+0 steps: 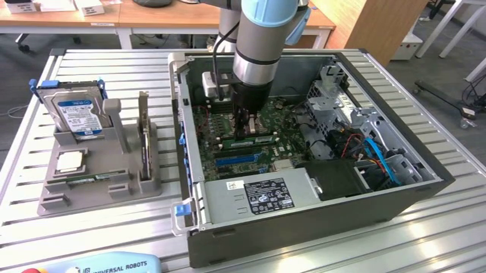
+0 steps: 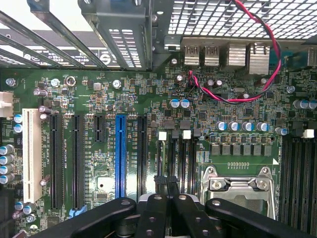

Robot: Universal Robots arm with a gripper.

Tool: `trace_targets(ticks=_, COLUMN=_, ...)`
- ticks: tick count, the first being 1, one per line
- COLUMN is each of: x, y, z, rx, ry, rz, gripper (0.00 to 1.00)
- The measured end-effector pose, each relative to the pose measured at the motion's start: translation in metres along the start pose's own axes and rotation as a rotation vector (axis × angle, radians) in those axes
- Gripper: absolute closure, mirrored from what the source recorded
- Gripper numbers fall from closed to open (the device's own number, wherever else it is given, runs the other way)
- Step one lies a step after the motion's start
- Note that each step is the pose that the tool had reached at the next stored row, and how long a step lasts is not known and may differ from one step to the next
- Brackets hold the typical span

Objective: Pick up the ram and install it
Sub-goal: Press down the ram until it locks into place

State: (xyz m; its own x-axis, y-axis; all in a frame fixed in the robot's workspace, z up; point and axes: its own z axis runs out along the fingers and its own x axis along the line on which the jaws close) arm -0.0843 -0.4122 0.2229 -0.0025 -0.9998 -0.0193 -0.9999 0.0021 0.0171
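Item: my gripper (image 1: pixel 244 133), lowered into the open computer case (image 1: pixel 395 199), over the green motherboard (image 1: pixel 227 122). My jaws stand together. In the wrist view my gripper (image 2: pixel 167 191) comes to a narrow dark tip just above the black memory slots (image 2: pixel 181 163), near the processor socket (image 2: pixel 237 191). Whether a thin board is pinched there, I cannot tell.

Item: one ram (image 1: pixel 254 139), a green stick lying along the slots right by my fingertips in the exterior view. I judge it already seated or being pressed home, since my jaws sit directly over it.

Item: grey parts holder (image 1: pixel 91 196), on the slatted table (image 1: pixel 114 233), well apart from the case toward the exterior view's left. It keeps each part in its own cradle so that an edge stays free for gripping.
- hard drive (image 1: pixel 76 114) with blue-white label, standing upright at the back.
- square silver processor chip (image 1: pixel 70 161), flat in its recess.
- second ram (image 1: pixel 85 180), on edge in a front groove, untouched.
- tall card (image 1: pixel 143 142), on edge in the side rack.

Item: expansion slots (image 2: pixel 120 153), one blue, beside the memory bank.
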Motion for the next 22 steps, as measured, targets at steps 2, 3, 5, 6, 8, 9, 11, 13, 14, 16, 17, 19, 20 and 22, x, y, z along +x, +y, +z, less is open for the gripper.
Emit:
trace_targets(ticks=2, x=0.0, y=0.0, z=0.0, rx=0.0, ry=0.0, rz=0.0, gripper=0.9)
trace_targets(ticks=3, x=0.0, y=0.0, z=0.0001, rx=0.0, ry=0.0001, rz=0.0, gripper=0.9)
trace_targets(ticks=5, x=0.0, y=0.0, z=0.0002, rx=0.0, ry=0.0001, rz=0.0, gripper=0.9)
trace_targets(ticks=6, x=0.0, y=0.0, z=0.0002, rx=0.0, ry=0.0001, rz=0.0, gripper=0.9)
trace_targets(ticks=8, x=0.0, y=0.0, z=0.0003, rx=0.0001, ry=-0.0001, rz=0.0, gripper=0.9)
trace_targets(ticks=9, x=0.0, y=0.0, z=0.0003, rx=0.0001, ry=-0.0001, rz=0.0, gripper=0.9)
trace_targets(ticks=11, x=0.0, y=0.0, z=0.0003, rx=0.0, ry=0.0, rz=0.0, gripper=0.9)
trace_targets(ticks=13, x=0.0, y=0.0, z=0.0004, rx=0.0001, ry=0.0, rz=0.0, gripper=0.9)
trace_targets(ticks=14, x=0.0, y=0.0, z=0.0004, rx=0.0001, ry=-0.0001, rz=0.0, gripper=0.9)
trace_targets(ticks=16, x=0.0, y=0.0, z=0.0004, rx=0.0001, ry=0.0, rz=0.0, gripper=0.9)
trace_targets(ticks=17, x=0.0, y=0.0, z=0.0004, rx=0.0001, ry=-0.0001, rz=0.0, gripper=0.9)
trace_targets(ticks=19, x=0.0, y=0.0, z=0.0003, rx=0.0, ry=0.0, rz=0.0, gripper=0.9)
trace_targets(ticks=20, x=0.0, y=0.0, z=0.0004, rx=0.0001, ry=0.0, rz=0.0, gripper=0.9)
trace_targets(ticks=22, x=0.0, y=0.0, z=0.0003, rx=0.0001, ry=0.0, rz=0.0, gripper=0.9)
